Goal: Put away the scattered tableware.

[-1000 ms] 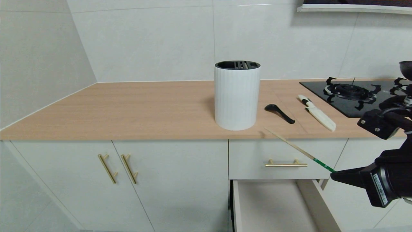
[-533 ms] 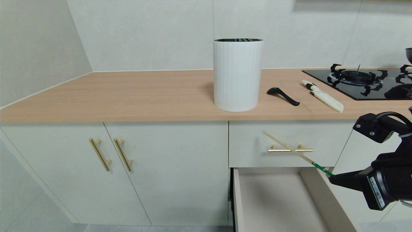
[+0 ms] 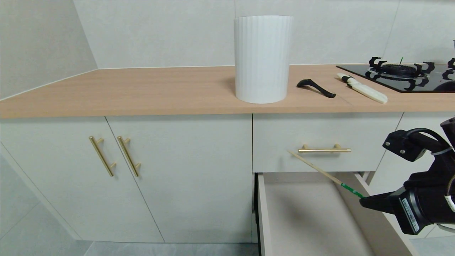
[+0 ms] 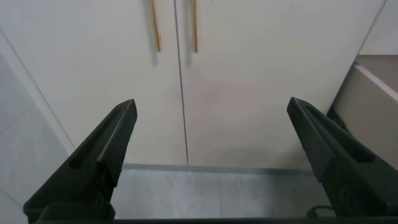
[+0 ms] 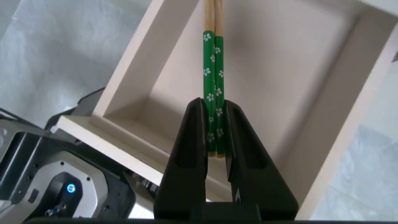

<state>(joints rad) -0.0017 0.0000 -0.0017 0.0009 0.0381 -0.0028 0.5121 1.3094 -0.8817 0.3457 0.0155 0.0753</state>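
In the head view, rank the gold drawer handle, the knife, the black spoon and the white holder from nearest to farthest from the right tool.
From the right tool, gripping the chopsticks:
1. Gold drawer handle, just above it.
2. Knife, right side of the counter.
3. Black spoon, left of the knife.
4. White holder, farthest left.

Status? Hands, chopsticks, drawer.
Right hand shut on chopsticks, over open drawer. Left hand open, facing cabinet doors. Spoon, knife on counter. No obstruction seen.
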